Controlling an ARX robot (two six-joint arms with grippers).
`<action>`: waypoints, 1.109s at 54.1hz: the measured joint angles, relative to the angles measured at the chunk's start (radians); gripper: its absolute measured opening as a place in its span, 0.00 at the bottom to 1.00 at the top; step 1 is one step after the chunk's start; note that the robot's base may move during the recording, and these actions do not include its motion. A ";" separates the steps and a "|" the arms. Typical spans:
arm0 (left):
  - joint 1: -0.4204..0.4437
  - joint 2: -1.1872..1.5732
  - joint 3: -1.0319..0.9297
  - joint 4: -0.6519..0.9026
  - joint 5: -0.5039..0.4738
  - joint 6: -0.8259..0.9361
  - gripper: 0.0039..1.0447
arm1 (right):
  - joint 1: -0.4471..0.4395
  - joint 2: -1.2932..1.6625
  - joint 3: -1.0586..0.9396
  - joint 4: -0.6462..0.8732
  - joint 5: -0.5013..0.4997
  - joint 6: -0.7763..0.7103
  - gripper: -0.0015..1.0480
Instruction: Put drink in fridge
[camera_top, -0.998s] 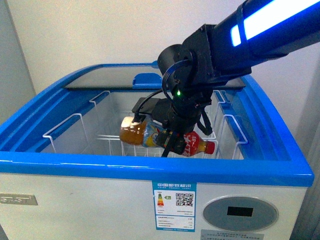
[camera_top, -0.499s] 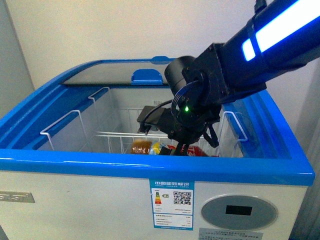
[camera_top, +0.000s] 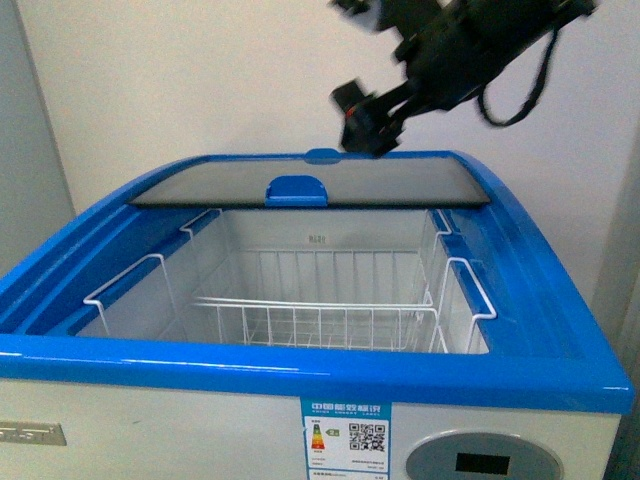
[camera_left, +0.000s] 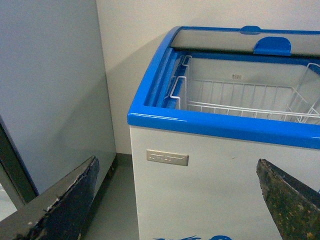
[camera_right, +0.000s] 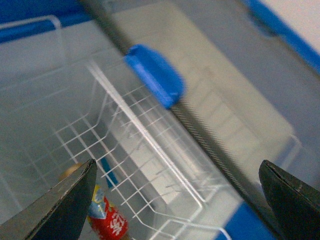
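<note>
- The fridge (camera_top: 300, 375) stands open in front of me, its glass lid (camera_top: 310, 185) slid to the back with the blue handle (camera_top: 297, 190) at the lid's front edge.
- Inside, white wire baskets (camera_top: 320, 315) hang from the blue rim; from the front they look bare, since the rim hides the bottom.
- The right wrist view is blurred, but it looks down into the fridge and shows the drink (camera_right: 102, 212) lying low, beside the wire grid, its red label and amber end showing.
- The right end effector (camera_top: 368, 118) is up in the air above the lid's rear edge, blurred by movement; in its own view its 2 dark fingers (camera_right: 62, 205) stand wide apart with nothing between them, so it is released.
- The left end effector (camera_left: 175, 200) hangs outside the fridge, facing its white front wall (camera_left: 210, 190) below a small grey nameplate (camera_left: 167, 157); its fingers (camera_left: 65, 202) are spread wide and grip nothing.
- A grey cabinet side (camera_left: 50, 90) stands just left of the fridge, near the wall.
</note>
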 joint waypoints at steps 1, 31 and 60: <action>0.000 0.000 0.000 0.000 0.000 0.000 0.92 | -0.015 -0.024 -0.008 0.001 0.009 0.034 0.93; 0.000 0.000 0.000 0.000 0.000 0.000 0.92 | -0.278 -1.022 -1.178 0.649 0.125 0.469 0.46; 0.000 0.000 0.000 0.000 0.000 0.000 0.92 | -0.278 -1.301 -1.659 0.801 0.128 0.476 0.03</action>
